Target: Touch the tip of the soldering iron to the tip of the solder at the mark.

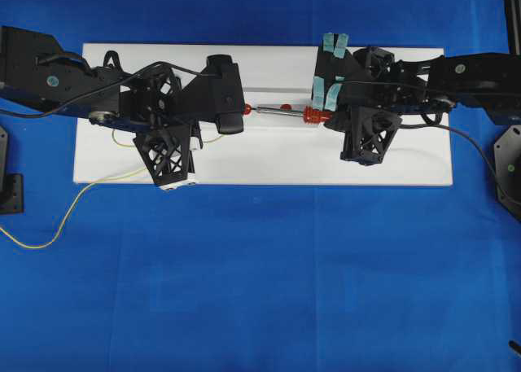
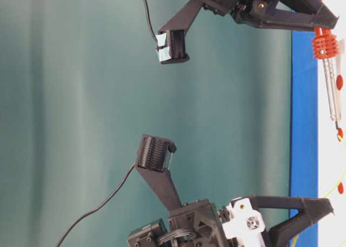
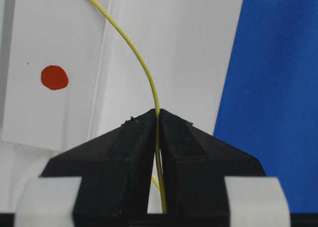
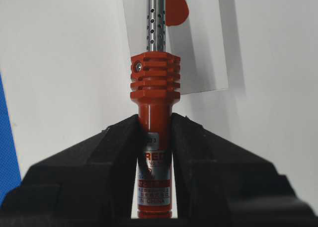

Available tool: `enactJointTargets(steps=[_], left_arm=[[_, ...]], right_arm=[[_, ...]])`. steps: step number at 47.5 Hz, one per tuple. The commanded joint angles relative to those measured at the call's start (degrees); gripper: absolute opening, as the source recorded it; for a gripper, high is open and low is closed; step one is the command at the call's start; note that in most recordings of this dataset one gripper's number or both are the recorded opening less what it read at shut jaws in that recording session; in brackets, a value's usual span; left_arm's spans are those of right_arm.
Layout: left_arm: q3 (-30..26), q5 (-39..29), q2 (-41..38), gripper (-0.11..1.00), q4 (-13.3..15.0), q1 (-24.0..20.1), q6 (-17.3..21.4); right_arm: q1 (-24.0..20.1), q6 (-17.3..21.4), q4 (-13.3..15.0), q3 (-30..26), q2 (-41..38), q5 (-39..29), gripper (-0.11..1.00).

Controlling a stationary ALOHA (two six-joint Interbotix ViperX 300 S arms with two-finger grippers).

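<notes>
The meeting step is in hand: the left gripper [image 3: 158, 118] pinches the solder [image 3: 144, 68], which arcs ahead of it; the right gripper [image 4: 155, 125] clamps the soldering iron [image 4: 155, 103], shaft pointing forward (2 red marks nearby). Next calls for fine tip alignment.

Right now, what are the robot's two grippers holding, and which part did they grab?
The left gripper pinches the yellow solder partway along the wire. The right gripper clamps the soldering iron by its orange-red handle.

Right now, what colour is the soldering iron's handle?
Orange-red; the soldering iron shows it best in the right wrist view.
</notes>
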State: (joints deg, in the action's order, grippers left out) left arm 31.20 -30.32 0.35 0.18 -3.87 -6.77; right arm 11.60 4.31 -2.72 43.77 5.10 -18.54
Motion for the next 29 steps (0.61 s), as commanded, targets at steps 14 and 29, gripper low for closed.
enactJointTargets(steps=[14,29], left_arm=[[-1.32,-4.22,4.13,0.02,-0.18,0.09,0.35],[0.70,-7.65,12.04,0.02,-0.18,0.09,0.35]], right_arm=[[-0.09,-0.09,0.09,-1.41,0.53,0.26,0.06],[-0.09,-0.09,0.09,-1.32,0.53,0.35,0.06]])
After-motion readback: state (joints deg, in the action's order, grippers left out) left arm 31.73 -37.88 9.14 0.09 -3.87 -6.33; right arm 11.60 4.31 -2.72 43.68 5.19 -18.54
